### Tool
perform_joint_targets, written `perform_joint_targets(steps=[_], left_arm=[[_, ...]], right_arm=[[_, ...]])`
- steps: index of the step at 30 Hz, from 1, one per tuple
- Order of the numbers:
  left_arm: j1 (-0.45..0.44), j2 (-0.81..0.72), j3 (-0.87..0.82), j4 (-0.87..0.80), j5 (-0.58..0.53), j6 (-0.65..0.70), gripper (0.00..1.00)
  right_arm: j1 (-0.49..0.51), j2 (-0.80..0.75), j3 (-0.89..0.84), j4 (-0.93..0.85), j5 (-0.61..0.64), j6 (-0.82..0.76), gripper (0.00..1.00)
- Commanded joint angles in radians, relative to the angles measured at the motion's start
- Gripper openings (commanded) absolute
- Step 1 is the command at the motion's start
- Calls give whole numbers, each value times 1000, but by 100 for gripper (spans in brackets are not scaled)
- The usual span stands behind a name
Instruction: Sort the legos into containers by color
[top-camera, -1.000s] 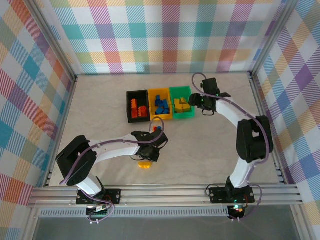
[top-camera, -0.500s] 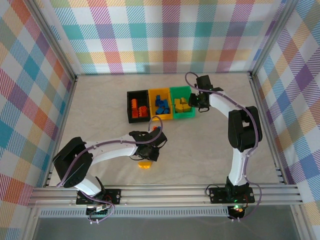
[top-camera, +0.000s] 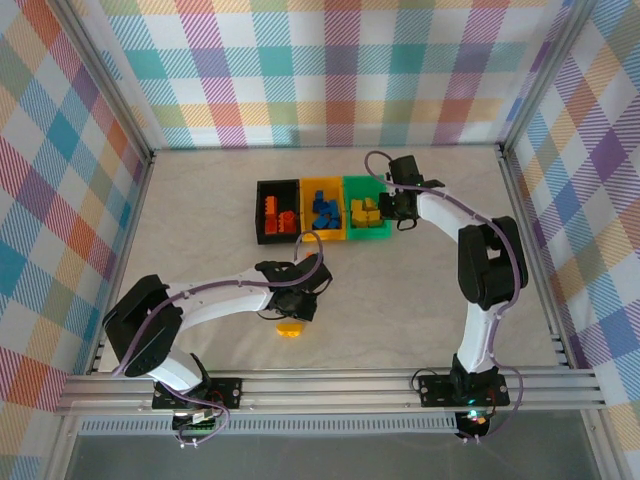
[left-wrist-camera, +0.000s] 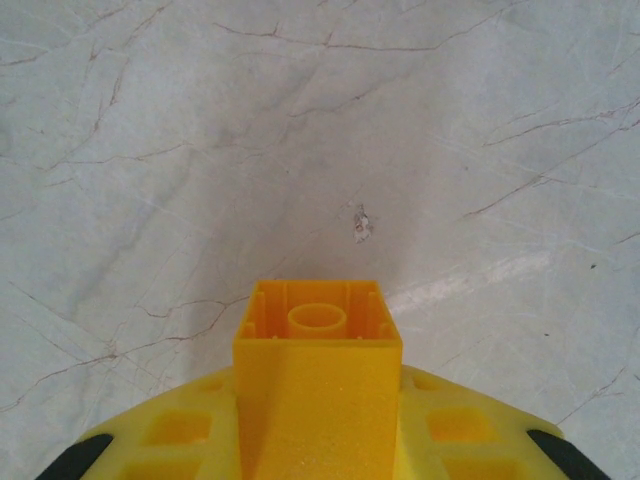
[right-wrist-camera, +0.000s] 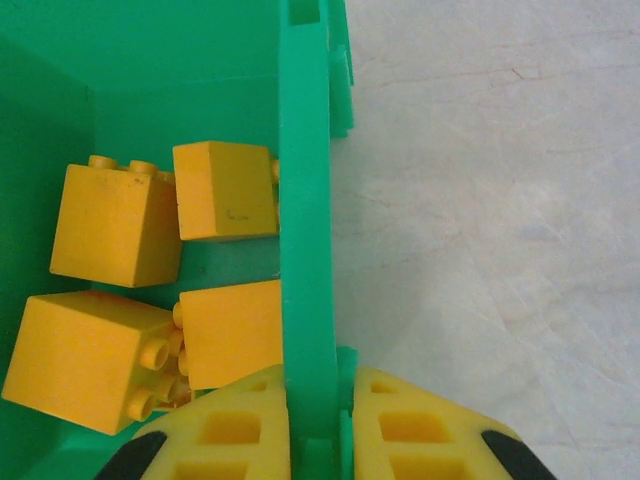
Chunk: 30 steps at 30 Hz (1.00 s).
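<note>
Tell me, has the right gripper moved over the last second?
Yes. The right gripper came down at the green bin; its jaws now clamp the bin's right wall.

Bright, even light throughout; a pale sheen streaks the marbled surface (left-wrist-camera: 470, 280), shadows fall soft, wrist views blur slightly up close.

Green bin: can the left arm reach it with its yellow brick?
Probably yes: the right jaws clamp only the green bin's right wall, leaving its top open toward the left arm.
</note>
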Motion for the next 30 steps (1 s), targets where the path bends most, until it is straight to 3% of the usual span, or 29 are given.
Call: perform_joint_targets(steps=[1,14,30], left_arm=[[19,-39,-21,3,1,16,3],[34,-74,-35,6,15,24,1],[41,-78,7,-4,19,22,0]], right_arm=[[29,-31,-67,-95,-2,-14,0],[130,-168,-294,-69,29,136,0],[110,-34,-143,-83,81,135,0]])
